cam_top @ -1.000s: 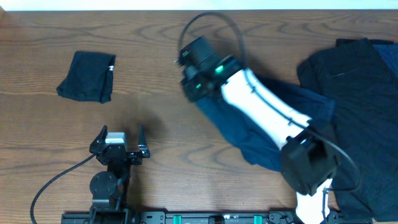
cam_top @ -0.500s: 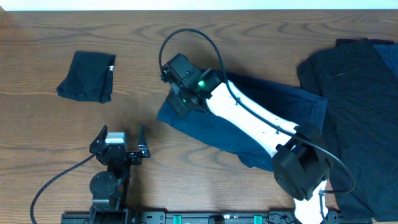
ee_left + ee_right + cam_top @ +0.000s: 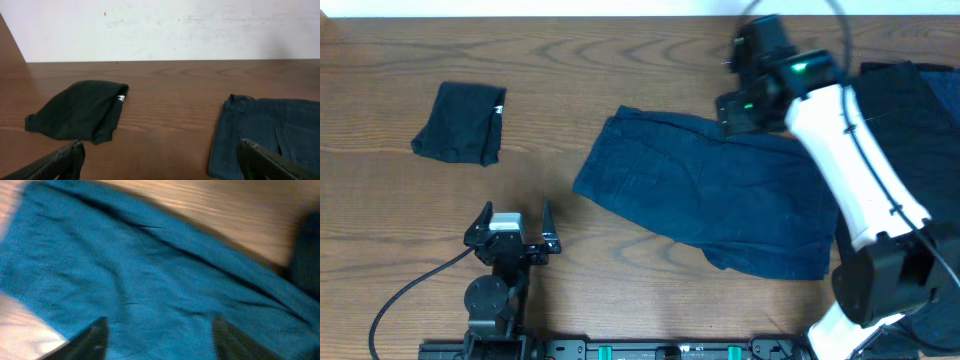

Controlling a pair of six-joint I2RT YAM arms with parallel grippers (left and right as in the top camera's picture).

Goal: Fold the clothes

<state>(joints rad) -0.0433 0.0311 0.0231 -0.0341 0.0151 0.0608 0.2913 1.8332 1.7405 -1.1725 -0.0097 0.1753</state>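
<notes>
The navy blue garment (image 3: 710, 200) lies spread flat across the middle of the table; its left edge also shows in the left wrist view (image 3: 270, 130). My right gripper (image 3: 738, 108) hovers over its far right edge, open, with blue fabric (image 3: 150, 270) and bare table below its fingers (image 3: 90, 340) and nothing held. A folded black garment (image 3: 460, 122) with a small white tag sits at the far left (image 3: 80, 115). My left gripper (image 3: 515, 228) rests near the front edge, open and empty (image 3: 162, 162). More black clothes (image 3: 910, 130) are heaped at the right.
The wall runs along the table's far edge (image 3: 160, 61). The right arm's white link (image 3: 860, 170) crosses above the navy garment's right side. A black cable (image 3: 410, 295) trails from the left arm's base at the front.
The right gripper pulled the navy garment's edge leftward, opened and let it go, then swung back to the upper right. The garment now lies spread out. The left arm has not moved.
</notes>
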